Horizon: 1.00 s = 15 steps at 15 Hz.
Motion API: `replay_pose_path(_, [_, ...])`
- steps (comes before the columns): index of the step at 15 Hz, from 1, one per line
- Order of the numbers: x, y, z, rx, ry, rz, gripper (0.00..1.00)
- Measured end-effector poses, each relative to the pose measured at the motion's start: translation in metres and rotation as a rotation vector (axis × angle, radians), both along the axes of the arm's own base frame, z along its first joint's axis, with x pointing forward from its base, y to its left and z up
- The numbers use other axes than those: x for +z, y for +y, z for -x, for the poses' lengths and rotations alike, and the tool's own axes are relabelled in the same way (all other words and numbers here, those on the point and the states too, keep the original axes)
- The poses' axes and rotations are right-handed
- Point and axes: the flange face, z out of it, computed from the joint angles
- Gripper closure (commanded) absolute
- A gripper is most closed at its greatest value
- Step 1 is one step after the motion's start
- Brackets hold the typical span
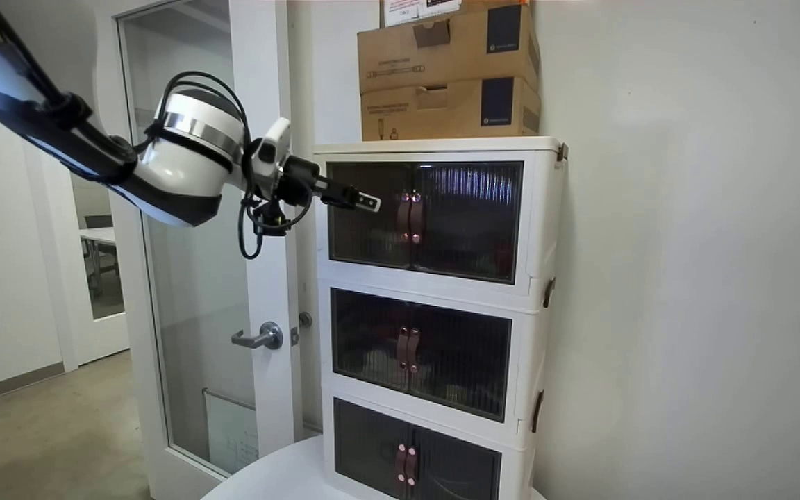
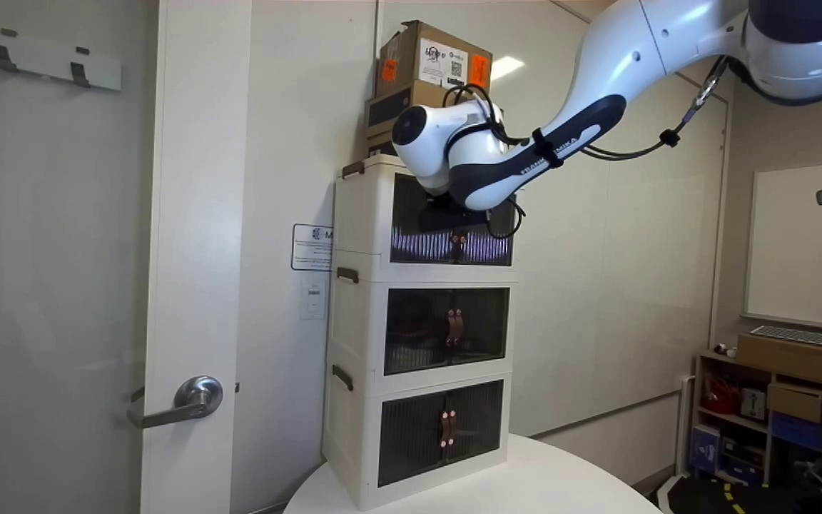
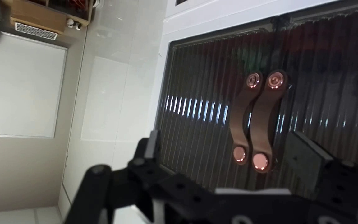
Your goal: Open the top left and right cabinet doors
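Fingers spread wide, the black pincer [image 3: 227, 146] fills the foreground of our wrist view, facing two brown strap handles [image 3: 261, 124] that we see beyond its tips, framed between them. Ahead of it, in an exterior view, we find the top left cabinet door [image 1: 365, 243] and the top right cabinet door [image 1: 469, 236], both closed across the highest tier of a white cabinet [image 1: 546, 215]. Below the pincer are two more dark door pairs [image 1: 459, 354]; above its level sit cardboard boxes [image 1: 442, 66].
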Motion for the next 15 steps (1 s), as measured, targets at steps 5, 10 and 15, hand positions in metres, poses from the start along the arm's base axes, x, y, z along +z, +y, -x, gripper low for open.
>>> replay_pose_path(5, [0.0006, 0.0001, -0.0004, 0.001, 0.007, -0.001, 0.00])
replay_pose_path(10, [-0.0004, 0.0004, 0.0000, 0.003, 0.003, 0.012, 0.00])
replay_pose_path(15, [-0.0066, 0.0099, 0.0025, 0.034, -0.079, 0.117, 0.00])
